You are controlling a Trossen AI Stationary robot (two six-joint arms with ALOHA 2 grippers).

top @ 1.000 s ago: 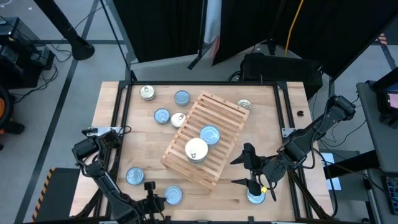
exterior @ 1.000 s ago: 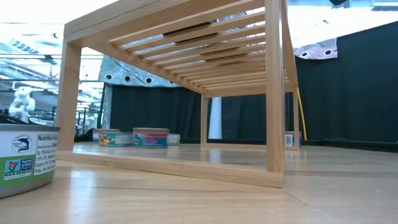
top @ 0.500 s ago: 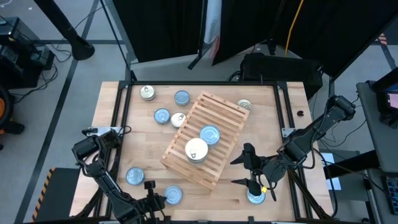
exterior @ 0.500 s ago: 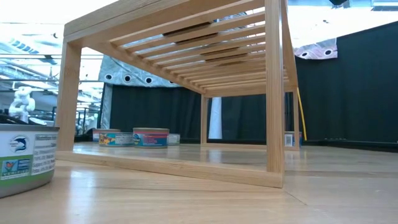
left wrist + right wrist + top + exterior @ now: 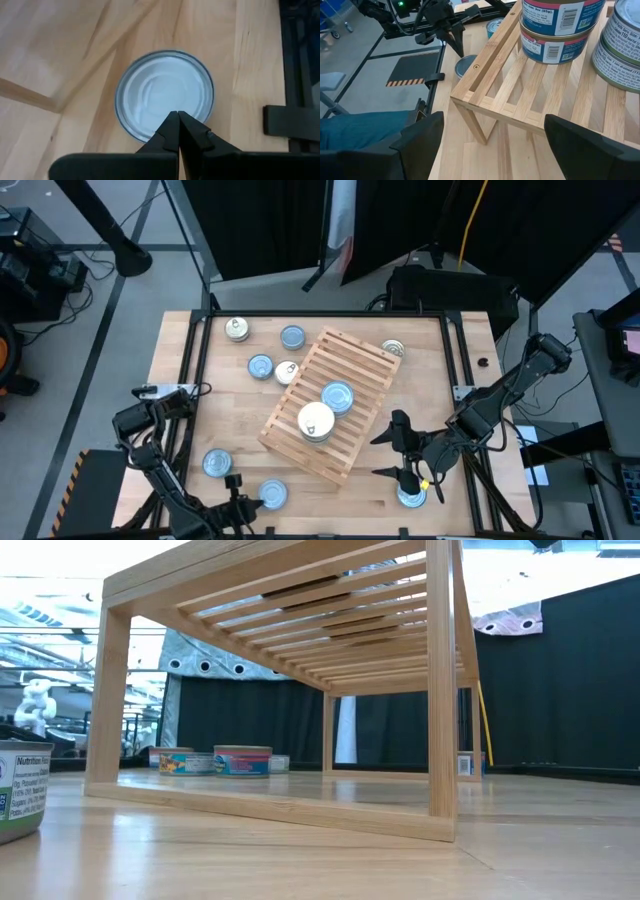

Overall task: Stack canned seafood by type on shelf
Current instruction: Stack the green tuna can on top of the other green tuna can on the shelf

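My left gripper (image 5: 240,483) is shut at the table's near edge, its tip on a blue-topped tin (image 5: 272,495) that lies flat on the table, also seen in the left wrist view (image 5: 164,95) and at the low view's left edge (image 5: 18,790). The shelf (image 5: 345,360) stands slantwise mid-table. It carries a blue-topped stack (image 5: 337,396) and a white-topped stack (image 5: 316,421), each two tins high in the right wrist view (image 5: 560,25). My right gripper (image 5: 378,457) hangs open off the shelf's near right corner, touching nothing. My left gripper has its shut fingertips (image 5: 177,120) set on the tin's top, just inside the rim (image 5: 150,132) on the gripper's side. The fingers slant down from the table's left. The tin stays flat on the table.
Loose tins lie at the far left (image 5: 237,329), (image 5: 292,336), (image 5: 260,366), (image 5: 287,372), behind the shelf's far corner (image 5: 393,349), at the near left (image 5: 216,463) and under my right gripper (image 5: 410,497). A black frame rail (image 5: 190,380) runs along the table's left side.
The blue-topped tin under my left gripper has slid a little toward the table's left edge, staying flat, and has nearly left the low view. The shut left gripper has gone along with it. My right gripper has kept still.
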